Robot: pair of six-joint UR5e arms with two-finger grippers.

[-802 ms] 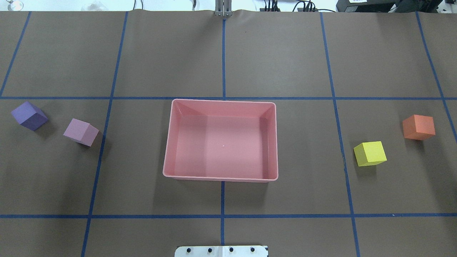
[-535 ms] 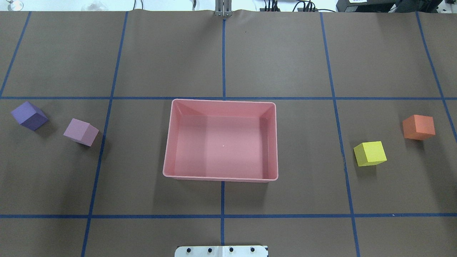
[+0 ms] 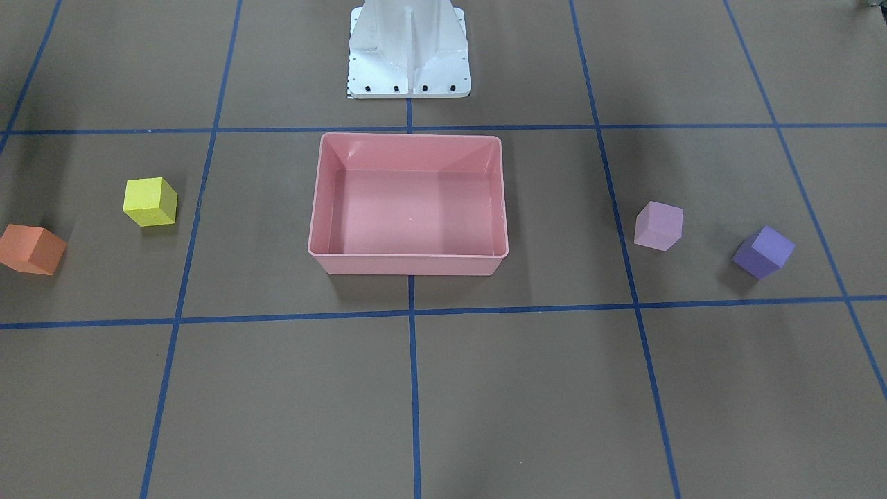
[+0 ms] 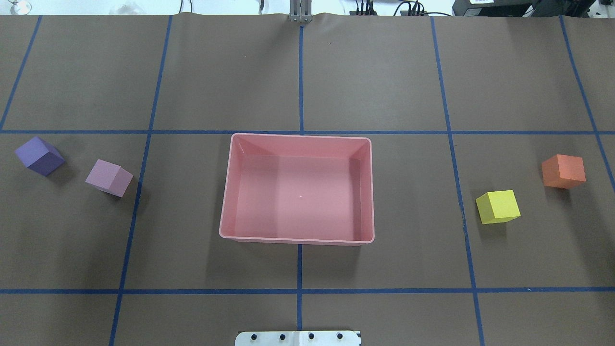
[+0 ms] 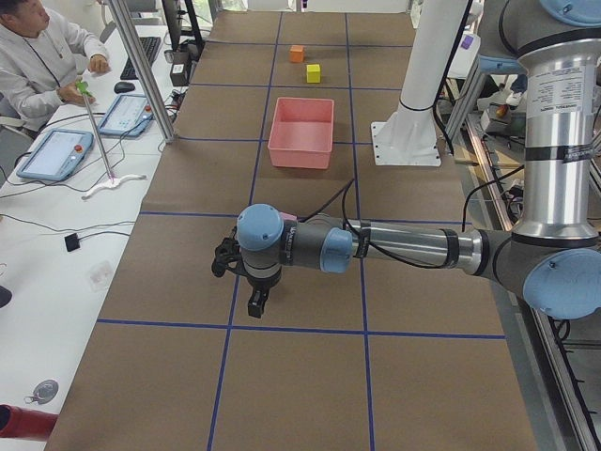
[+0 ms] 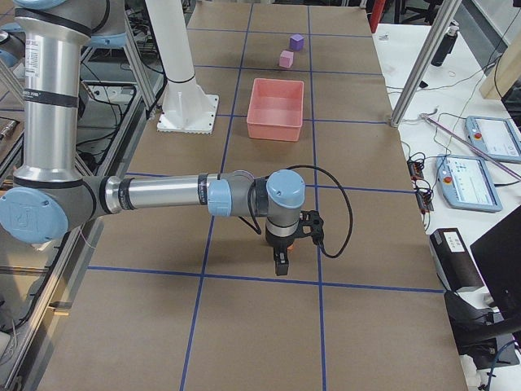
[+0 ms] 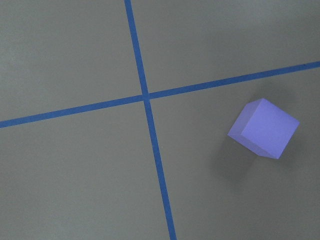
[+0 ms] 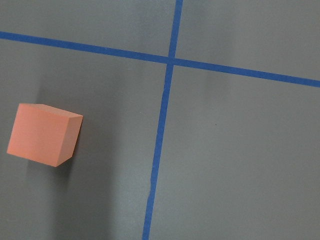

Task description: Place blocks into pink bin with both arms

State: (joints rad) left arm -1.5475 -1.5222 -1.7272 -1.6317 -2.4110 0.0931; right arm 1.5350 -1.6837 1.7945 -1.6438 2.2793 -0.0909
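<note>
One bin [image 4: 298,192] on counter [image 4: 230,72], four blocks outside, purple [image 4: 39,155], lilac [image 4: 109,178], yellow [image 4: 498,206], orange [image 4: 563,171], left fingers [image 5: 255,303], right fingers [image 6: 281,261], open or closed unclear

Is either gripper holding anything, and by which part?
Nothing is held: orange block, yellow block, lilac block and violet block all lie on the table, outside the pink bin.

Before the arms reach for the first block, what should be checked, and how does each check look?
1. Pink bin upright with nothing inside: ok.
2. All four blocks outside the bin, violet block and lilac block on the robot's left, yellow block and orange block on its right: ok.
3. Blocks standing apart, none touching: ok.
4. Each wrist camera sees a target, violet for left, orange for right: ok.
5. Left claw and right claw open: cannot tell.
</note>
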